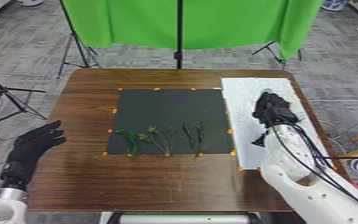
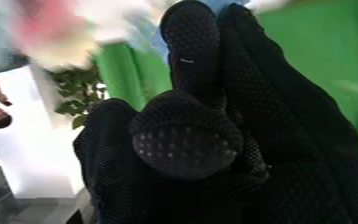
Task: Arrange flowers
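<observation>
My left hand [image 1: 35, 142] is open beyond the table's left edge. Over the white panel [image 1: 246, 100] on the right is my right hand [image 1: 278, 107]; a small pale thing shows at its far end. Whether it holds anything I cannot tell. In the right wrist view my right hand [image 2: 291, 120] stands close, beside blurred pink and cream blooms [image 2: 60, 37]; their support is hidden. On the dark mat [image 1: 171, 110] lie a curly green stem [image 1: 130, 142], a branching sprig [image 1: 163, 140] and thin green stems [image 1: 194, 136], apart from each other near its front edge.
Orange marks line the mat on the brown table [image 1: 167, 180]. A green cloth [image 1: 131, 25] hangs on stands behind the table. In the right wrist view, a leafy plant [image 2: 73, 95] stands farther off by a white surface [image 2: 33, 150].
</observation>
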